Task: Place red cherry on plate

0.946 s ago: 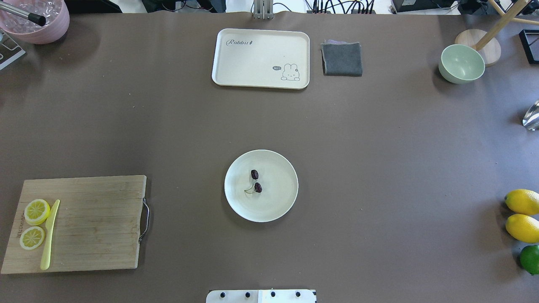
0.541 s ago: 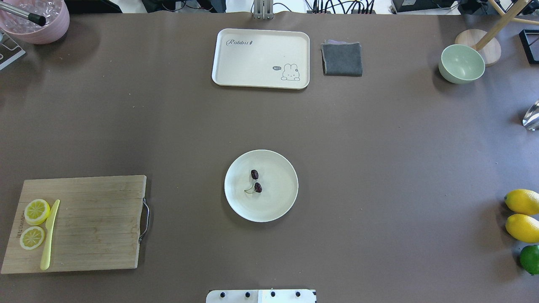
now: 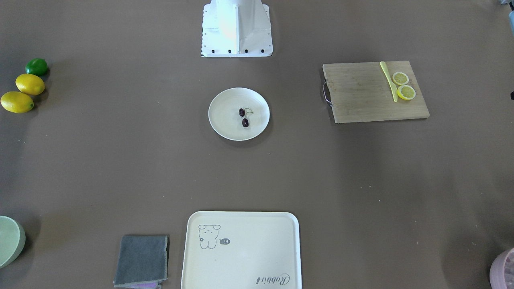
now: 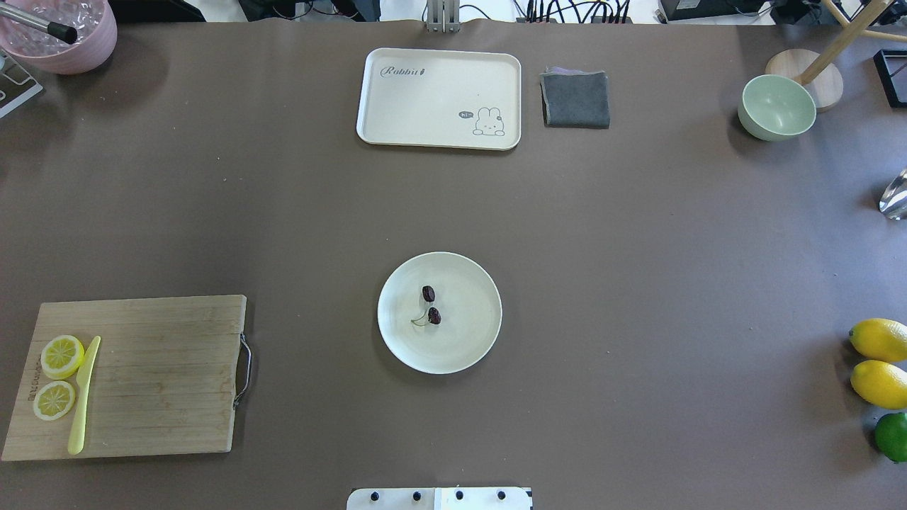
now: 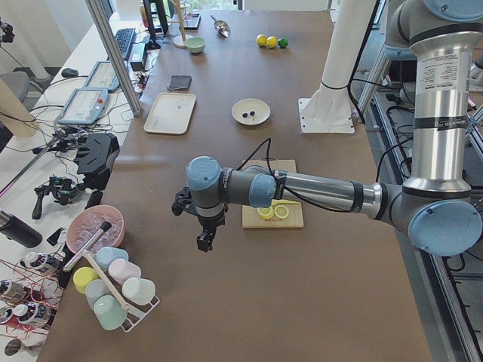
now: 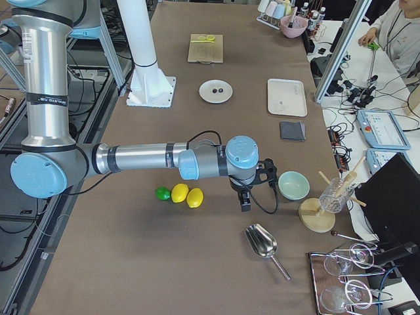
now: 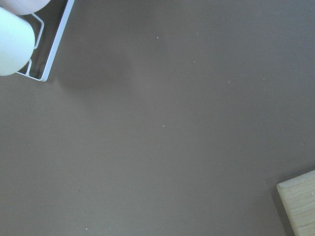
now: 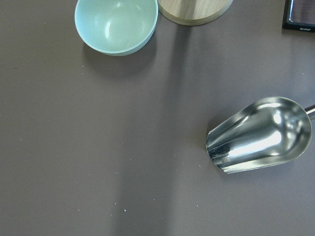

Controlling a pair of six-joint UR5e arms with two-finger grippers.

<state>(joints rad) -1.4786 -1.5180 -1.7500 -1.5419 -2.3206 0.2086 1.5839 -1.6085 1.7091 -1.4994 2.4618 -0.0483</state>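
The red cherry (image 4: 431, 304) is lying inside the plate (image 4: 468, 347), a little toward the robot's left of its middle and well in from the raised rim. Its two dark fruits are sitting one beyond the other, so the long axis is running roughly away from the robot, tilted only slightly, while the thin green stem is curving out toward the robot's left. The plate is resting near the middle of the table (image 4: 638, 248), with the brown cover showing on every side of it. The robot's base plate (image 4: 439, 499) is the nearest thing to it, at the near edge. A wooden cutting board (image 4: 156, 382) is lying well apart on the robot's left, carrying two lemon slices (image 4: 62, 356) and a yellow knife (image 4: 83, 397); a mark on its outer edge is too small to read. Along the far edge, a cream tray (image 4: 439, 92) is showing the script word "Rabbit" and a small "hi~" bubble beside a rabbit drawing, with a folded grey cloth (image 4: 575, 99) just beside it. Two lemons (image 4: 879, 340) and a lime (image 4: 891, 436) are sitting at the right edge. The left gripper (image 5: 204, 243) is hanging over the table between the cutting board and a cup rack (image 5: 113, 290). The right gripper (image 6: 245, 203) is hanging between the lemons and a pale green bowl (image 4: 776, 106), near a metal scoop (image 8: 258, 135). Whether either claw is released or clenched, I cannot tell.
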